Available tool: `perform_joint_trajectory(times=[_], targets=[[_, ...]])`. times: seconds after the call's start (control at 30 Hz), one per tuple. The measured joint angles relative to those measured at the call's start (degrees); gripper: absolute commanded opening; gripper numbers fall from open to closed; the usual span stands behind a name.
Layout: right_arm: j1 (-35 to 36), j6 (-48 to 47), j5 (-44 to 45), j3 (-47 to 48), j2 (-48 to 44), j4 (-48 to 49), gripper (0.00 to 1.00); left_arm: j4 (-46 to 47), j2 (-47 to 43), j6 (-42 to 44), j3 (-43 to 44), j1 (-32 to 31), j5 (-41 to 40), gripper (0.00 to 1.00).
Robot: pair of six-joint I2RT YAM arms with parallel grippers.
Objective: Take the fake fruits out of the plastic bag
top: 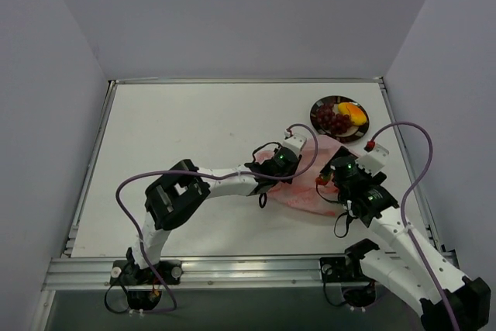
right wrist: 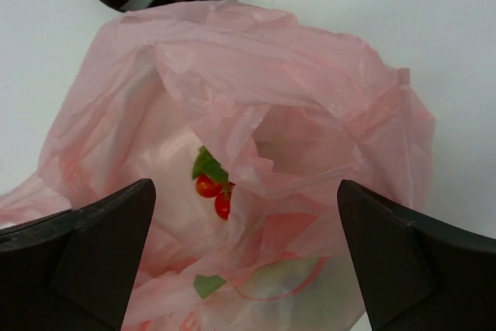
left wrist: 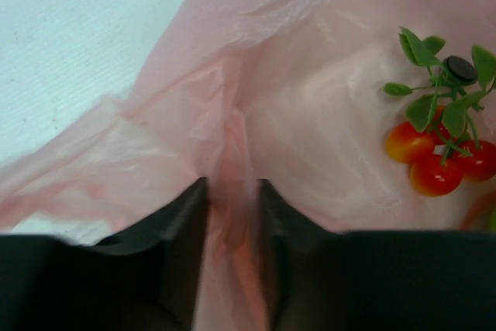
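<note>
Grips a raised fold of the pink plastic bag [top: 304,191] with the left gripper [left wrist: 232,185], jaws narrowed onto the film, on the right half of the white table [top: 194,129]. Holds the right gripper [right wrist: 244,185] spread wide and empty above the bag's open mouth. Shows 4 small red fruits [left wrist: 434,162] with green leaves lying inside the bag, with the grape bunch [top: 332,120] and yellow-orange piece [top: 354,115] on the black plate [top: 314,112] just beyond it.

Thin crinkly translucent plastic bag [right wrist: 256,91], glossy red fake fruits [left wrist: 434,162], matt black fingers [left wrist: 178,230]
</note>
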Motion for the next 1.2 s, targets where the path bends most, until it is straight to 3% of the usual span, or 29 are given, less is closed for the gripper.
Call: perform_joint_trajectory(times=[0.1,0.17,0.23,0.27,0.3,0.4,0.43,0.67,0.8,0.9,1.07,1.13,1.17,1.2], targets=[[-1.1,-0.2,1.1,0.2,5.6,0.3,1.0,0.2,0.0,-0.2,0.0,0.0,0.0,0.06],[-2.1,-0.9,0.6,0.3,9.8,1.6,1.0,0.6,-0.1,-0.2,-0.2,0.0,-0.1,0.02],[-3.5,-2.0,-1.0,0.2,12.8,3.5,0.93,1.5,-1.0,-0.3,-1.6,0.0,-0.2,0.02],[-4.5,-2.7,-2.1,0.0,13.8,4.8,0.84,1.9,-1.8,-0.4,-2.8,0.0,-0.3,0.02],[-5.6,-3.5,-3.4,-0.3,14.5,6.4,0.58,2.0,-2.7,-0.6,-4.0,0.0,-0.4,0.02],[-9.1,-6.4,-8.0,-1.2,16.7,10.6,0.06,2.7,-5.8,-1.1,-7.0,0.2,-0.7,0.02],[-10.0,-7.5,-9.8,-1.2,17.6,12.3,0.0,2.9,-6.9,-1.3,-7.9,0.3,-0.9,0.02],[-11.6,-14.3,-19.1,7.8,25.8,19.6,0.0,5.1,-14.0,-2.6,-10.6,1.7,-1.9,0.02],[-11.8,-16.7,-20.7,12.8,23.3,23.8,0.0,6.1,-17.3,-3.2,-12.6,2.1,-2.7,0.02],[-12.4,-16.3,-20.3,9.8,17.9,24.5,0.0,7.0,-18.4,-4.0,-14.1,2.1,-2.7,0.02],[-14.1,-12.6,-18.1,-3.4,9.2,20.2,0.03,7.5,-18.0,-5.8,-16.9,2.1,-1.8,0.02],[-15.0,-10.8,-17.7,-6.6,7.3,16.6,0.15,7.6,-17.5,-6.2,-17.1,2.1,-1.4,0.02],[-15.2,-10.0,-17.3,-7.1,6.4,14.4,0.33,7.6,-17.4,-6.4,-17.1,2.1,-1.2,0.02],[-15.3,-9.5,-16.9,-7.1,5.5,13.5,0.41,7.6,-17.3,-6.6,-17.1,2.1,-1.0,0.02]])
